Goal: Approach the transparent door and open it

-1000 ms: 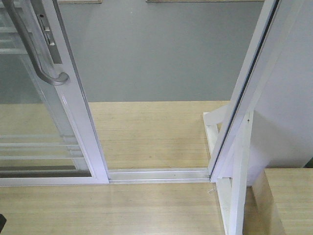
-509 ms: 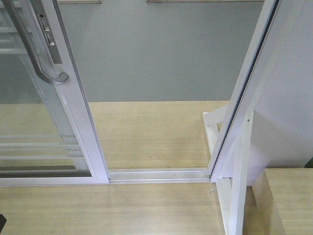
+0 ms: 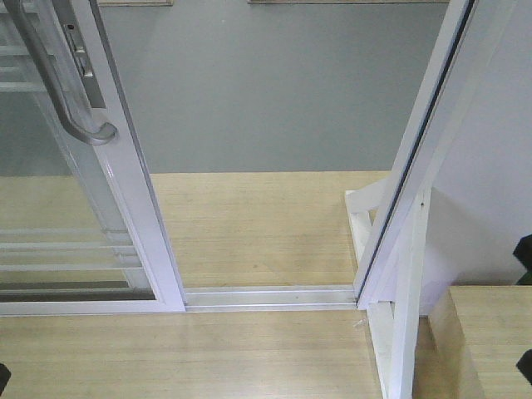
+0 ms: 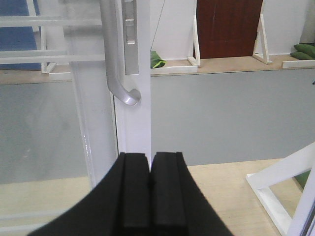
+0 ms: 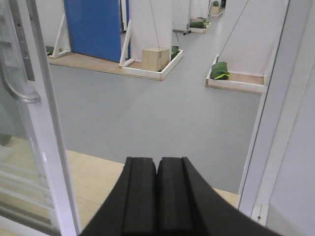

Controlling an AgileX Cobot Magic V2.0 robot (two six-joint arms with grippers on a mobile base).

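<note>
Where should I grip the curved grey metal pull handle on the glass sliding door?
Probably the straight vertical shaft of the curved grey metal pull handle, above its hooked lower end. Come from the open doorway side: it stands off the white stile, leaving a gap. The left gripper is shut; open first.

Door (image 3: 125, 191) left, frame post (image 3: 416, 158) right

Transparent door (image 3: 125, 199) slid open, far left

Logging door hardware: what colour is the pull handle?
Matte silver-grey metal handle on the white-framed transparent door; clearest in left wrist view.
</note>
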